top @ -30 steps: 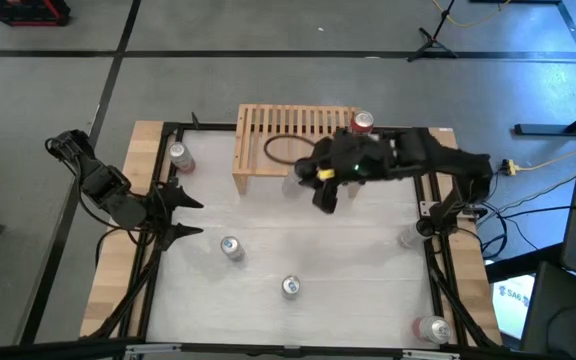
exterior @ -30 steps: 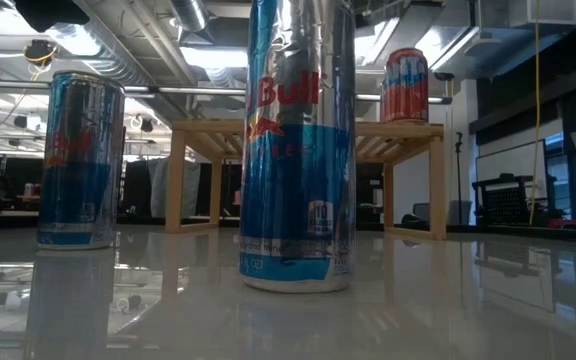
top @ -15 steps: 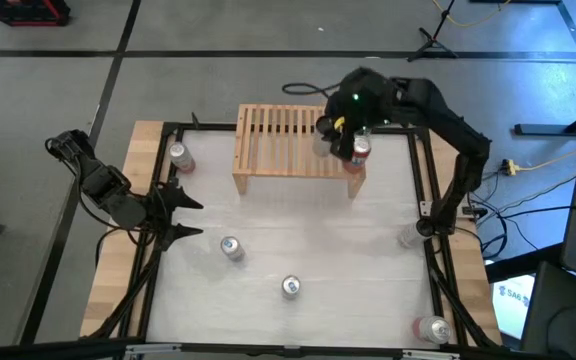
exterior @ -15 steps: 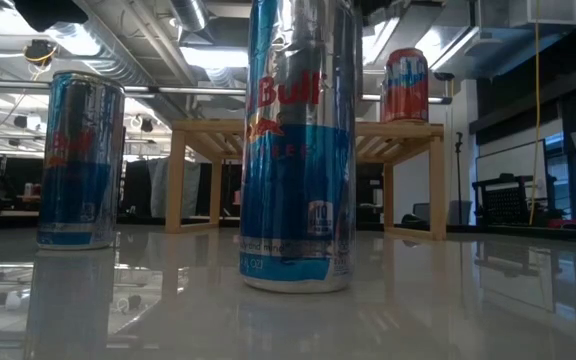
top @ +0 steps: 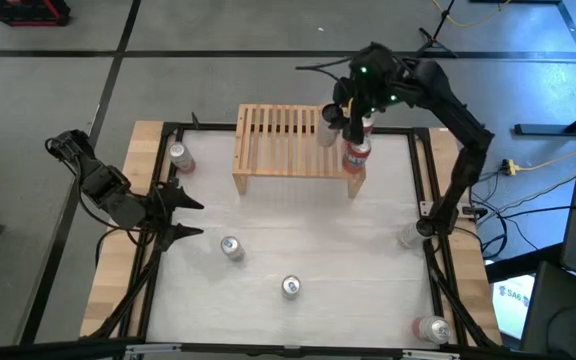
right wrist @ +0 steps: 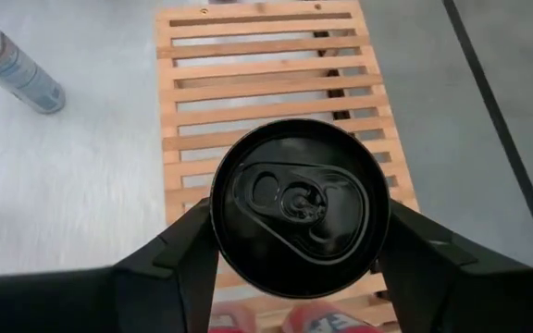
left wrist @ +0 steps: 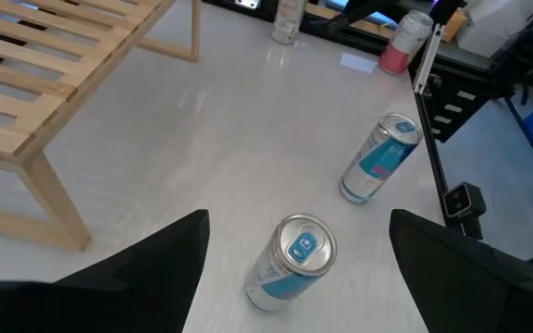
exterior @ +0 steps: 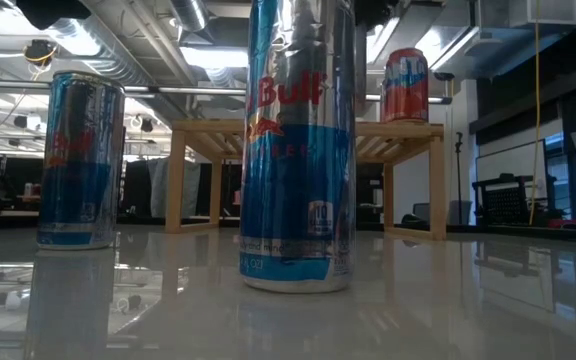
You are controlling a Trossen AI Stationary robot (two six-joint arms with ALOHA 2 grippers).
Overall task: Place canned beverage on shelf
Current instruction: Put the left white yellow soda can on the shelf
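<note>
The light-wood shelf [top: 278, 140] stands at the table's far side. A red can [top: 356, 152] stands on its right end, also seen in the low view [exterior: 405, 85]. My right gripper [top: 342, 118] hangs over the shelf's far right part, shut on a black-topped can [right wrist: 294, 203] with the slats [right wrist: 266, 65] showing beneath it. My left gripper [top: 176, 205] waits at the table's left edge, open and holding nothing. My right gripper pinches the can's side wall just under its top rim [right wrist: 218, 231] between its two fingers [right wrist: 188, 254], one on each side. The fingers slant down from above. The can hangs top up, lifted clear above the shelf's slats.
Blue-and-silver cans stand on the white tabletop in front of the shelf [top: 231, 247] [top: 290, 287]. Another can [top: 178, 155] stands left of the shelf, and two more cans [top: 408, 235] [top: 433, 327] stand by the right edge. Black frame rails border the table.
My right gripper has carried the can from over the shelf's front part toward the far edge, turning as it went, and now holds it over the shelf's far right part. The red can on the shelf has stayed put.
</note>
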